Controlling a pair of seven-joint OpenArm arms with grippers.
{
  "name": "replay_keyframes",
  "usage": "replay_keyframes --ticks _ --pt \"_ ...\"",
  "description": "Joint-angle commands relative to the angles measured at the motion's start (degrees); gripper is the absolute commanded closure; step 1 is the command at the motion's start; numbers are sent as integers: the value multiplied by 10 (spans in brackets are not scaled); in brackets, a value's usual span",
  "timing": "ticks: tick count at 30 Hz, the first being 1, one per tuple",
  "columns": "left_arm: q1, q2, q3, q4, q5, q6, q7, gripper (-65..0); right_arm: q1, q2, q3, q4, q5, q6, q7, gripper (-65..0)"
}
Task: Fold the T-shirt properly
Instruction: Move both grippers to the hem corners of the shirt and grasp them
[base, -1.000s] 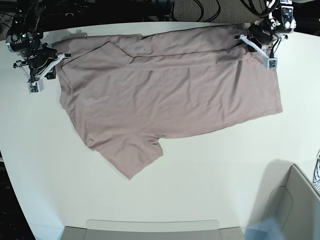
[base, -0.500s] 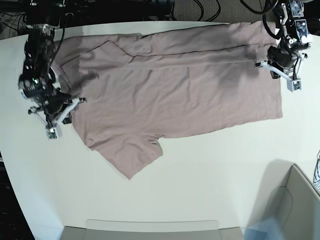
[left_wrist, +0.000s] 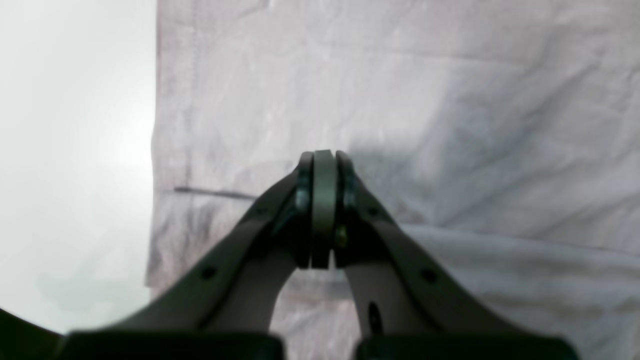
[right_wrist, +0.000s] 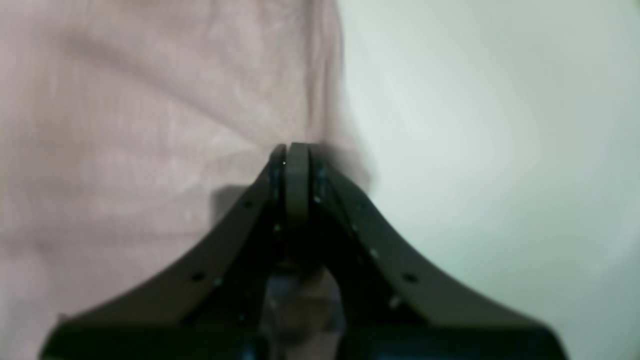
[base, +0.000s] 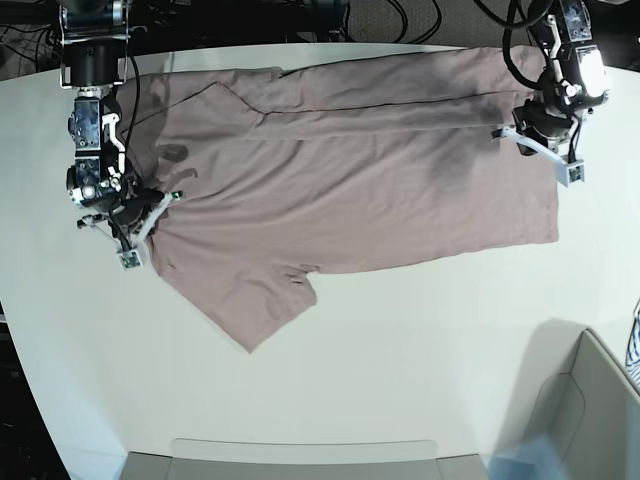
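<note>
The shirt (base: 340, 190) lies spread across the far half of the table (base: 420, 360), its far edge already folded over. Your left gripper (left_wrist: 324, 210) and right gripper (right_wrist: 295, 200) sit pressed together, empty, at opposite side edges, likely placed to take hold for the next fold

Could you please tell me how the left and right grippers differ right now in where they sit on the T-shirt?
The left gripper sits at the T-shirt's hem end; the right gripper sits at the opposite end, beside the lower sleeve. In the base view, the left gripper is farther up the table than the right gripper. Both have their jaws shut, over the shirt near its side edge.
</note>
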Motion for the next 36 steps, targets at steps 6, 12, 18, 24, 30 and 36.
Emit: replay_keyframes --ticks 6,12,18,24,30,36 --pt "-8 -6 -3 7 -3 0 -13 0 -116 9 42 125 -17 4 -78 0" --pt "-8 -6 -3 7 -4 0 -13 0 -87 9 49 188 -16 3 -74 -77" --pt "-8 -6 -3 7 -4 0 -13 0 26 13 18 152 11 5 -74 -324" --pt "-6 -5 -2 7 -5 0 -13 0 160 25 -30 -47 88 5 -33 -339" --pt "-8 -5 -2 7 -4 0 -13 0 230 25 -96 -195 93 5 48 -339" --pt "-9 -5 -2 7 -5 0 -13 0 269 10 -156 -258 95 5 57 -339"
